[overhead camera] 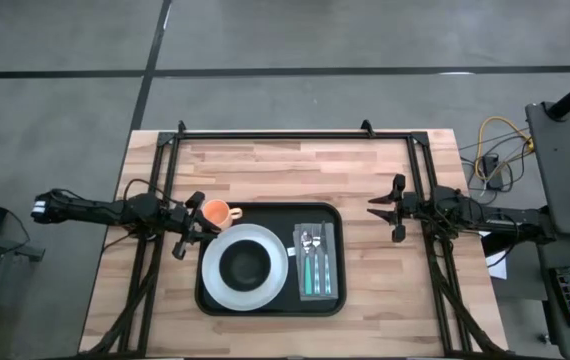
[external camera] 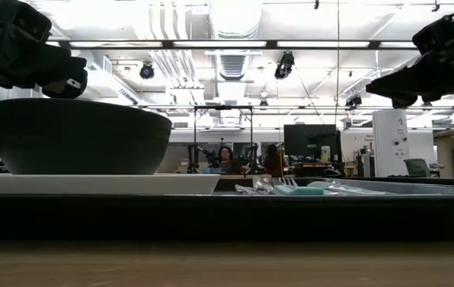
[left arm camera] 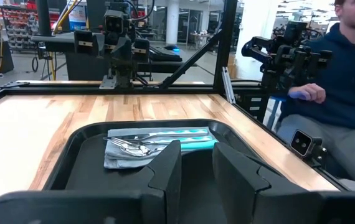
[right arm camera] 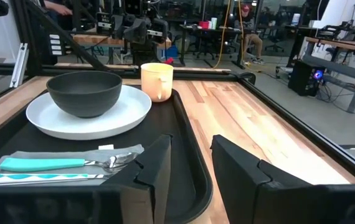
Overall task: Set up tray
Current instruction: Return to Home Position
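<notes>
The black tray (overhead camera: 270, 296) lies at the middle of the table. On its left half a white plate (overhead camera: 245, 285) carries a black bowl (overhead camera: 245, 264). An orange cup (overhead camera: 215, 212) stands upright in the tray's far left corner. On the right half, cutlery with teal handles (overhead camera: 317, 262) lies on a grey napkin (right arm camera: 53, 163). My left gripper (overhead camera: 195, 224) hovers level at the tray's left edge, close beside the cup, open and holding nothing (left arm camera: 196, 152). My right gripper (overhead camera: 373, 209) hovers level just off the tray's far right corner, open with nothing between its fingers (right arm camera: 191, 146).
Black frame rails (overhead camera: 285, 134) run along the table's far edge and down both sides. Bare wood (overhead camera: 285, 170) lies between the tray and the far rail. A person in a dark hoodie (left arm camera: 345, 74) sits beyond the table's near side.
</notes>
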Controlling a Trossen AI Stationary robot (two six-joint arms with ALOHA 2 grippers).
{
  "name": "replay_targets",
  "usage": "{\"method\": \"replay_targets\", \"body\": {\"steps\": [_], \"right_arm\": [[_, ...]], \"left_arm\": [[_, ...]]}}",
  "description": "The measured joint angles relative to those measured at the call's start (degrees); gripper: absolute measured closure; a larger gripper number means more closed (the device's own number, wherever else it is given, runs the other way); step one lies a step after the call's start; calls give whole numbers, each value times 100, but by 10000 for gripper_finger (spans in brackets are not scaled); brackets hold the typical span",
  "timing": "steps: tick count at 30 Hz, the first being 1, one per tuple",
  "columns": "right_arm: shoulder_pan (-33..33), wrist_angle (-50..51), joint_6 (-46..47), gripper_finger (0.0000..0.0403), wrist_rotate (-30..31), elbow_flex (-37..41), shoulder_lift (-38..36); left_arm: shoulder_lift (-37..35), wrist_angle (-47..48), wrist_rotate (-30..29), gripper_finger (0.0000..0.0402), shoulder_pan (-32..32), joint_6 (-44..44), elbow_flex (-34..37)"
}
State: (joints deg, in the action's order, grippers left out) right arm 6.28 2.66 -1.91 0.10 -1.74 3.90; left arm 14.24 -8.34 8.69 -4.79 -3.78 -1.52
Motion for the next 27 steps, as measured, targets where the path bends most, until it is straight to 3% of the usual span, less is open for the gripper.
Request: {"method": "replay_targets", "body": {"steps": [27], "right_arm": [[0, 0, -2, 303, 2, 0, 2]], "left_arm": [[0, 0, 0, 327, 1, -1, 0]]}}
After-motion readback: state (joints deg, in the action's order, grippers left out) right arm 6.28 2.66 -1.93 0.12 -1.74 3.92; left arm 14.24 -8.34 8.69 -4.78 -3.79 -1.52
